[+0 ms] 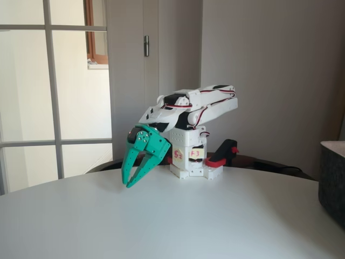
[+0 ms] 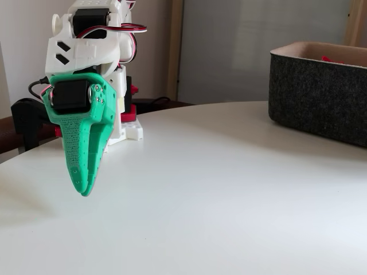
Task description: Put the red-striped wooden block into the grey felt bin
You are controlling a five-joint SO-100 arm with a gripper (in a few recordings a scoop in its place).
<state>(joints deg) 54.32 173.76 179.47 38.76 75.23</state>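
My green gripper [image 1: 127, 184] hangs low over the white table, pointing down, in front of the white arm base. Its two fingers meet at the tips with nothing between them, and in a fixed view the gripper [image 2: 85, 192] reads as one closed wedge. The grey felt bin [image 2: 321, 97] stands at the right side of the table, dark charcoal with a pale rim, far from the gripper. A sliver of the grey felt bin [image 1: 332, 181] also shows at the right edge. The red-striped wooden block is out of view.
The round white table [image 1: 161, 226] stretches wide between gripper and bin. A small red thing [image 2: 330, 58] peeks over the bin's rim. A black and red clamp [image 1: 223, 154] holds the arm base at the far table edge.
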